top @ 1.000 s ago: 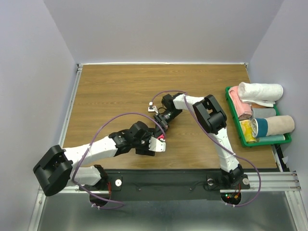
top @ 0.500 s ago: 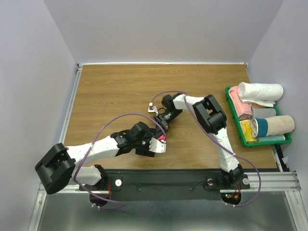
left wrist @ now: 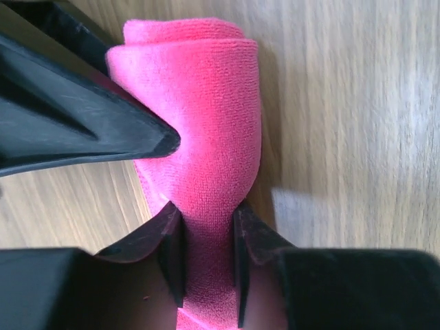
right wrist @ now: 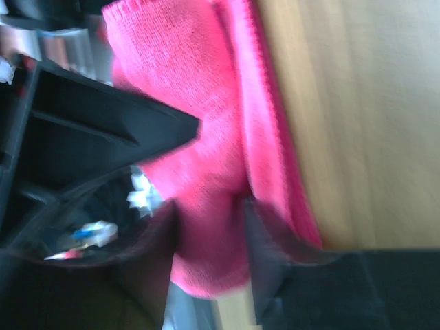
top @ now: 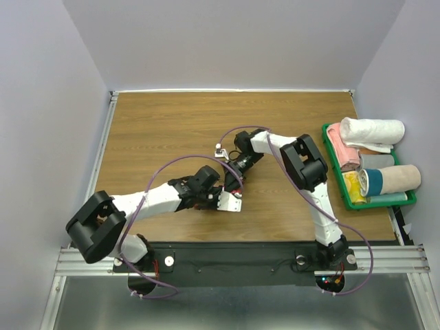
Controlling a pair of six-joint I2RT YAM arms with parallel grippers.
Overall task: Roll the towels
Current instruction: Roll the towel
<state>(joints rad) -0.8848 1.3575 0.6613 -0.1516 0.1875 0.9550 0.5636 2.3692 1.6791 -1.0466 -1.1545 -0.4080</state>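
Observation:
The towel point(left wrist: 203, 96) is a bright pink rolled bundle lying on the wooden table point(top: 165, 130). My left gripper point(left wrist: 206, 227) is shut on one end of the roll, and the cloth narrows where the fingers pinch it. From the other side, my right gripper point(right wrist: 210, 220) has the towel point(right wrist: 185, 117) filling the gap between its fingers; that view is blurred. In the top view the two grippers, left point(top: 229, 194) and right point(top: 235, 177), meet tip to tip at the table's middle and hide the towel. A finger point(left wrist: 89, 130) of the right gripper shows in the left wrist view.
A green tray point(top: 382, 202) at the table's right edge holds several rolled towels: white point(top: 371, 130), pink point(top: 344, 150), tan point(top: 399, 179) and others. The right arm's elbow point(top: 302, 161) stands between the tray and the grippers.
My left arm has lowered slightly and shifted to the right, and its jaws have gone from wide open to shut on the roll. The right gripper has shifted slightly back, and its jaws have eased wider.

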